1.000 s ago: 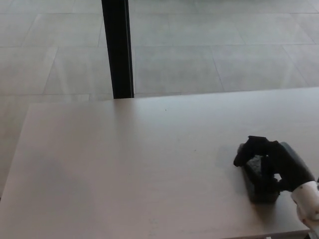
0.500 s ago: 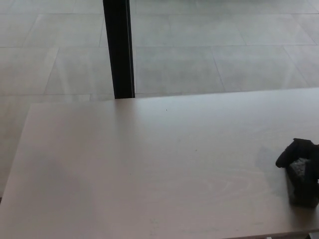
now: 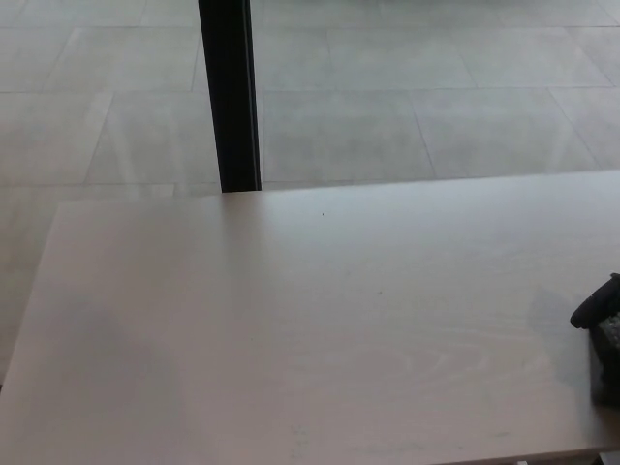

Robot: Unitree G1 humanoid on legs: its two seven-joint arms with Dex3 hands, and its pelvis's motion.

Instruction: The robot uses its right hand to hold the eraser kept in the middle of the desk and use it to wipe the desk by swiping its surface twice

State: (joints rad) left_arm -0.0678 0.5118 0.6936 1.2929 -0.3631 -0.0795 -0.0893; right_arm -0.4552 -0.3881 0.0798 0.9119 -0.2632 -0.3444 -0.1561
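Head view: right hand, fingers around eraser, now farther right, partly out of picture.

— Which parts of the robot show?
— Only the right hand, a black shape cut by the picture's right edge (most of it lies outside), low over the surface.
— Its fingers?
— Too little shows to tell.
— The left?
— Out of view
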